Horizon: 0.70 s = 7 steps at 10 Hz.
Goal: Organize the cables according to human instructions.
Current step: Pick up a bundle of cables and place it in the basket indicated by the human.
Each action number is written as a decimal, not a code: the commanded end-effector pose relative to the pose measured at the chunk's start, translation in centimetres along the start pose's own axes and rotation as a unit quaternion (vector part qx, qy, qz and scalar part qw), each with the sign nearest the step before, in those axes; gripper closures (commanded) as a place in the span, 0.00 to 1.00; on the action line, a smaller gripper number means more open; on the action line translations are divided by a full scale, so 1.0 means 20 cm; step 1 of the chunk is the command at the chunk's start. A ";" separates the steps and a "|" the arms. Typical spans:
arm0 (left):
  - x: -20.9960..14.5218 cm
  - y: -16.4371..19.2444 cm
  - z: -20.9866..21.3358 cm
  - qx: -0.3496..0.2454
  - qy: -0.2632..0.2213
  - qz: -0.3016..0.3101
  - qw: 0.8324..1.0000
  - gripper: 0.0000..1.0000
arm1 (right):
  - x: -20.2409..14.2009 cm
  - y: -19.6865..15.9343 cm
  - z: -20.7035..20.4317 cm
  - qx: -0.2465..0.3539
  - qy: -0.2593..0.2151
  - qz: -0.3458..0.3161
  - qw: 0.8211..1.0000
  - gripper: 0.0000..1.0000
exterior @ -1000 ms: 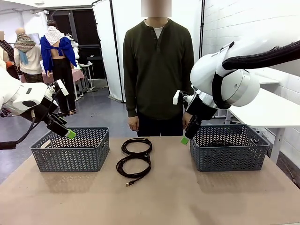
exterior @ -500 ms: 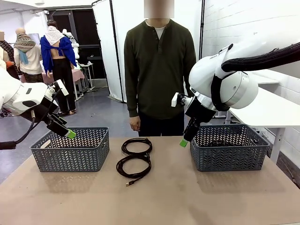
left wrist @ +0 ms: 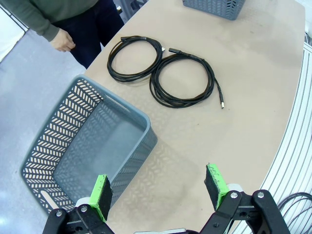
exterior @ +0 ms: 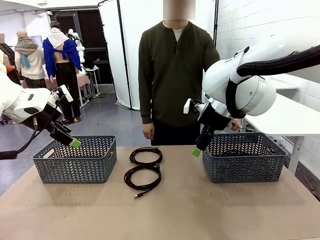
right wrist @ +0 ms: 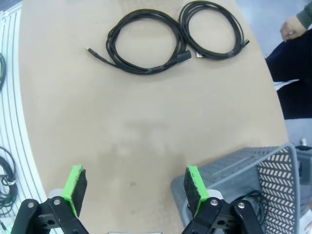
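We wait with both grippers empty as the person moves toward our right side.

Over the last second the person [exterior: 177, 75] has shifted from the table's middle toward the right basket [exterior: 242, 167]. One hand [exterior: 233, 125] is now near its far rim, and our arms have hardly moved. We judge an instruction is coming, perhaps about that basket. The left gripper [left wrist: 158, 187] and right gripper [right wrist: 134, 187] hover, jaws wide apart, nothing between them. One cable [exterior: 146, 155] lies mid-table [exterior: 210, 210]. A second cable [exterior: 142, 177] touches it at its 6 o'clock. Both are thin, black, flat coils, and the second trails a small plug [exterior: 136, 196]. The left basket [exterior: 75, 162] sits at their 9 o'clock and the right basket at their 3 o'clock.
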<state>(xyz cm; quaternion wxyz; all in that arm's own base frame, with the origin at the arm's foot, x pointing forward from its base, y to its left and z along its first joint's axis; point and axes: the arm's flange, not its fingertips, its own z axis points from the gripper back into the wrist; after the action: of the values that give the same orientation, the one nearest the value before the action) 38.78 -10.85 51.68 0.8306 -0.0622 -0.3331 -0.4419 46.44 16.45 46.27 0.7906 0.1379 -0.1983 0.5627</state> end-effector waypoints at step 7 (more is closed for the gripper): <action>-0.01 0.01 0.00 -0.005 -0.004 -0.002 1.000 0.00 | 0.00 0.00 0.00 -0.002 0.000 0.000 1.000 0.00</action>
<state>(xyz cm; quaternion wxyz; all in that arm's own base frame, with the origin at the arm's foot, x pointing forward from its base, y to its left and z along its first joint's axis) 38.78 -10.85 51.67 0.8306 -0.0622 -0.3331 -0.4419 46.44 16.45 46.27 0.7906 0.1379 -0.1983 0.5627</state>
